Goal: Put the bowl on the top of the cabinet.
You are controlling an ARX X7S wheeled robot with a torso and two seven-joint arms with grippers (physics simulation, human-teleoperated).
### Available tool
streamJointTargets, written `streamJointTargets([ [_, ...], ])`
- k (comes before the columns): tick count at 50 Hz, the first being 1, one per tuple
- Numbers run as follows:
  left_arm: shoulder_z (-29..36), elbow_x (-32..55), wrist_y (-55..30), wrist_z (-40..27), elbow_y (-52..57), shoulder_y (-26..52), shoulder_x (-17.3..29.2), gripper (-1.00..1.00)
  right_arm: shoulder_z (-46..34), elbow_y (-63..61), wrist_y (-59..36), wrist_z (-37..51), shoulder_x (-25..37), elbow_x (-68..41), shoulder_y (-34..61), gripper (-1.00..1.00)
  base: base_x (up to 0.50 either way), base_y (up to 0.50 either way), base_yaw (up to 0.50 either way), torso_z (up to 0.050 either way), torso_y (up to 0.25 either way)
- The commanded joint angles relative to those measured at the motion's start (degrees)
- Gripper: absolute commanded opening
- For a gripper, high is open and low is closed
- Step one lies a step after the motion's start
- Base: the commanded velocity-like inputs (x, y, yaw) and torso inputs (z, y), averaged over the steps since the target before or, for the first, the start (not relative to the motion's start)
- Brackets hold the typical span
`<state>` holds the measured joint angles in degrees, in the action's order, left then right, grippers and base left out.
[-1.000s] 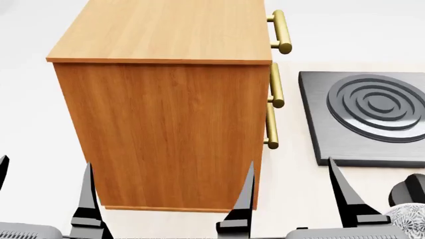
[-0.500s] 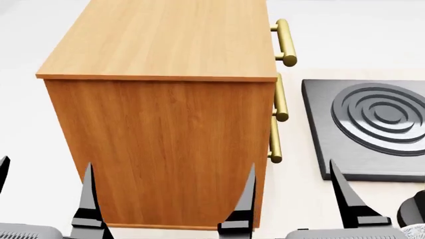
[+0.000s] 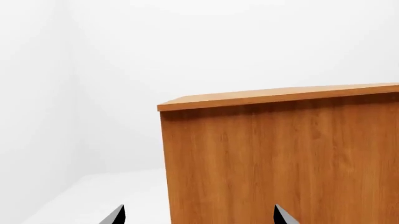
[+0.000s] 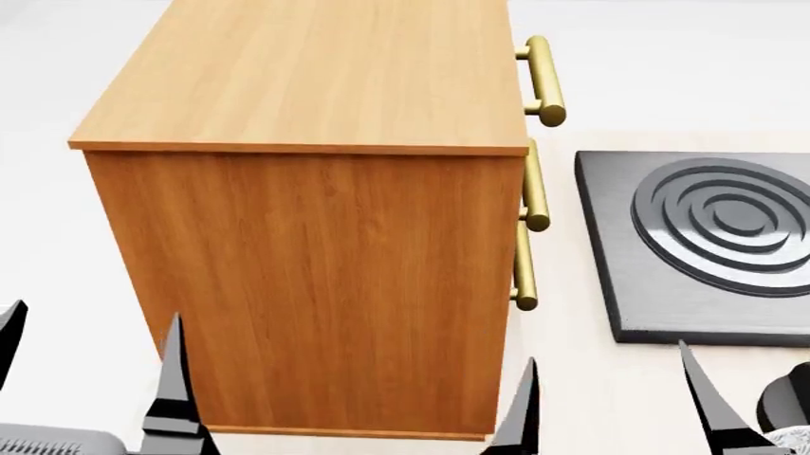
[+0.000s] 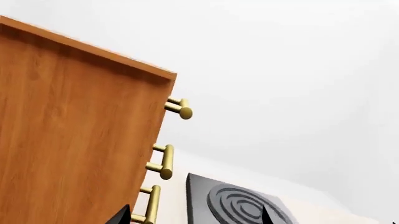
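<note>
The cabinet [image 4: 317,275] is a tall orange-brown wooden box with brass bar handles [image 4: 542,81] on its right side; its flat top [image 4: 317,76] is bare. It also fills the left wrist view [image 3: 281,158] and one side of the right wrist view [image 5: 68,135]. Only a patterned sliver of the bowl [image 4: 796,437] shows at the bottom right corner of the head view. My left gripper [image 4: 97,311] [image 3: 199,213] is open and empty in front of the cabinet's near left corner. My right gripper [image 4: 606,353] [image 5: 194,212] is open and empty near the cabinet's near right corner.
A dark grey square slab with raised concentric rings [image 4: 708,246] [image 5: 243,205] lies on the pale surface to the right of the cabinet. A black rounded object [image 4: 787,398] sits at the right edge just above the bowl's sliver.
The head view first shifted so the cabinet sits lower in frame. Since then my right gripper has moved right and lower in the view; the left gripper shifted slightly.
</note>
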<state>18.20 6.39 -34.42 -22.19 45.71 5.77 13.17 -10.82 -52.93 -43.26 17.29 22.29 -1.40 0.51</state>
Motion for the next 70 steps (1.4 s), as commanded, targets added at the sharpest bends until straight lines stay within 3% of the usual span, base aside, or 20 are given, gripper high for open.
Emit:
streamJointTargets([
  [1, 0.3, 0.4, -0.9, -0.4, 0.5, 0.6, 0.0, 1.00, 1.3, -7.1, -3.6, 17.1, 21.3, -22.3, 0.0, 1.00, 0.00, 0.00, 0.00, 0.000, 0.000],
  [3, 0.5, 0.3, -0.8, -0.5, 0.4, 0.7, 0.0, 1.00, -7.8, -7.1, 2.6, 34.3, 35.7, -39.5, 5.6, 1.00, 0.00, 0.00, 0.00, 0.000, 0.000],
  [5, 0.7, 0.2, -0.5, -0.5, 0.0, 0.7, 0.0, 1.00, -16.4, -7.0, 6.6, 42.4, 42.6, -47.1, 11.0, 1.00, 0.00, 0.00, 0.00, 0.000, 0.000],
  [13, 0.1, 1.0, -0.1, -0.7, -0.1, 0.8, 0.0, 1.00, -18.6, -6.6, 16.0, 45.1, 51.7, -55.6, 7.9, 1.00, 0.00, 0.00, 0.00, 0.000, 0.000],
  [19, 1.4, 0.4, 0.0, -1.0, -0.7, 0.9, 0.0, 1.00, -27.1, -7.0, 19.6, 45.1, 55.4, -55.3, 9.3, 1.00, 0.00, 0.00, 0.00, 0.000, 0.000],
  [26, 1.2, 0.7, -0.1, -1.0, -0.7, 1.3, 0.2, 1.00, -28.9, -4.9, 25.6, 47.4, 60.4, -56.1, 5.6, 1.00, 0.00, 0.00, 0.00, 0.000, 0.000],
  [43, 2.4, 0.6, -0.2, -1.6, -1.0, 1.8, 0.3, 1.00, -31.5, -3.1, 30.0, 49.2, 63.7, -53.3, 1.3, 1.00, 0.00, 0.00, 0.00, 0.000, 0.000],
  [70, 3.2, 1.0, -0.1, -2.5, -1.1, 2.0, 0.7, 1.00, -33.6, 3.4, 29.4, 47.0, 59.9, -51.3, -0.7, 1.00, 0.00, 0.00, 0.00, 0.000, 0.000],
])
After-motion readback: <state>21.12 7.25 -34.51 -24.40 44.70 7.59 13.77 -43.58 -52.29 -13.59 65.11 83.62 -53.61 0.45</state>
